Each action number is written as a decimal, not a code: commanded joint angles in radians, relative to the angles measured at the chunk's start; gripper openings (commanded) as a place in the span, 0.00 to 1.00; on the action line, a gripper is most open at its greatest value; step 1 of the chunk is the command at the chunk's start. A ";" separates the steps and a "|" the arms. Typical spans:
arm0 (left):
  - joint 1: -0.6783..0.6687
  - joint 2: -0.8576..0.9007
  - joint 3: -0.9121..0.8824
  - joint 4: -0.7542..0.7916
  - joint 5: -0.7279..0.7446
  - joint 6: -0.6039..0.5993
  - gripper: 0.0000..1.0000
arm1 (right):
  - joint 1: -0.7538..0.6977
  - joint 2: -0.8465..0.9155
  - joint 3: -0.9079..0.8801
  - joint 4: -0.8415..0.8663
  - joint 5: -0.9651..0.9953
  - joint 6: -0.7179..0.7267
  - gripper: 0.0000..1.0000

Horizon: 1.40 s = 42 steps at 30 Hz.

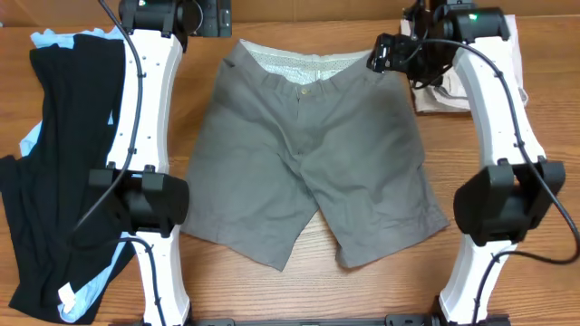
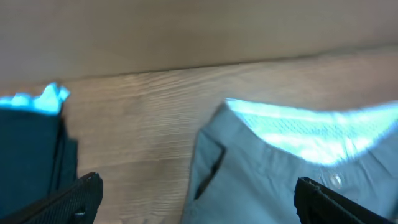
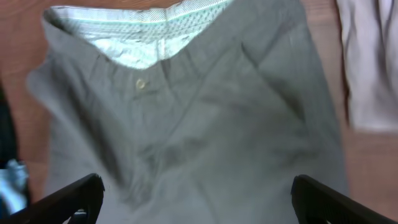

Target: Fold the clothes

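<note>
The clothes, a pair of grey shorts (image 1: 308,154), lie spread flat in the middle of the wooden table. The waistband and pale lining (image 1: 294,62) are at the far side and both legs point to the near edge. My left gripper (image 1: 217,23) hovers open at the shorts' far left corner; in the left wrist view the gripper (image 2: 199,202) stands wide above the shorts' edge (image 2: 280,174) and bare wood. My right gripper (image 1: 385,56) is open over the far right of the waistband. In the right wrist view the gripper (image 3: 198,199) spans the shorts (image 3: 205,112) without touching them.
A pile of long black and light-blue garments (image 1: 54,163) covers the table's left side, close beside the left arm. Pale beige shorts (image 1: 444,95) lie at the back right under the right arm, also in the right wrist view (image 3: 370,62).
</note>
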 commanded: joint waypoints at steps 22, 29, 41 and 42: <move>-0.235 0.166 -0.073 -0.020 0.077 -0.086 1.00 | -0.005 -0.049 0.012 -0.088 0.115 0.206 1.00; -0.239 0.256 -0.073 -0.046 0.137 -0.148 0.98 | -0.007 -0.049 0.012 -0.093 0.141 0.200 1.00; -0.280 0.365 -0.073 0.019 0.182 -0.148 0.88 | -0.007 -0.049 0.012 -0.086 0.141 0.197 1.00; -0.283 0.371 -0.074 0.019 0.181 -0.148 0.87 | -0.007 -0.049 0.012 -0.085 0.142 0.197 1.00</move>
